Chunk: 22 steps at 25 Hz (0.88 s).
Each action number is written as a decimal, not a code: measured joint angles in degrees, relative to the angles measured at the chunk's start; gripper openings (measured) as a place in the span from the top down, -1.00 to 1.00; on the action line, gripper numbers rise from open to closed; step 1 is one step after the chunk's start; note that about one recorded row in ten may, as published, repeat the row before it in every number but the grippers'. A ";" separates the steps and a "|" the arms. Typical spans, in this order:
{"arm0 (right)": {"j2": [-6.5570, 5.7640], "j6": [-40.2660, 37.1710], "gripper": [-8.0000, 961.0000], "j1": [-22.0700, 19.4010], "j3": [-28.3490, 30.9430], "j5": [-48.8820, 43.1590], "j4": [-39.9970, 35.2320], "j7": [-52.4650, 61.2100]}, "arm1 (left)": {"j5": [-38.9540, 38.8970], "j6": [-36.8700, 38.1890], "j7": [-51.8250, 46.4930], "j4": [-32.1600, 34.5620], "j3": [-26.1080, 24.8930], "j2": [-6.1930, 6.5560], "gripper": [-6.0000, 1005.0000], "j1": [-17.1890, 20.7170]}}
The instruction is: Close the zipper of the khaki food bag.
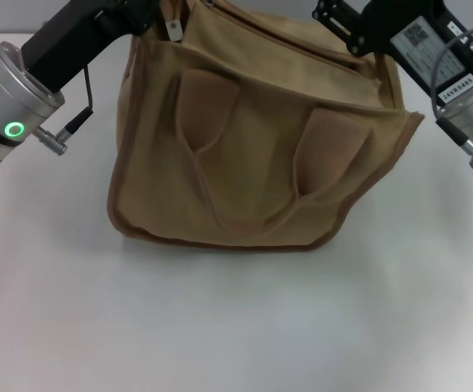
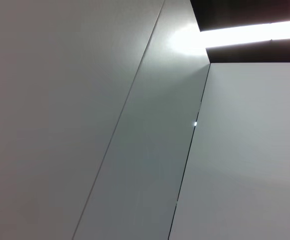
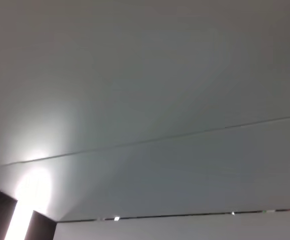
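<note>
The khaki food bag (image 1: 252, 155) sits on the white worktop (image 1: 236, 327), and both arms reach to its top, the left end effector (image 1: 150, 12) near the silver pull (image 1: 173, 30) of the zipper (image 1: 285, 45) and the right end effector (image 1: 342, 20) at the other corner. I cannot tell if either one is wide, narrow or holding anything; the zipping step looks like it is in hand, and next the pull needs sliding along while the bag is held. A white label (image 1: 436, 57) on the right arm has tiny writing too small to read.

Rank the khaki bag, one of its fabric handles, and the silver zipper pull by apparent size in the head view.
1. Khaki food bag, by far the largest.
2. Handle loop.
3. Zipper pull, smallest, a small silver tab at the bag's top edge near the left arm.
</note>
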 joint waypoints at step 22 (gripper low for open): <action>0.34 5.42 -0.65 4.03 -4.44 -1.26 4.89 -1.66 | -0.16 0.42 0.04 -0.47 -0.01 0.00 0.94 -0.28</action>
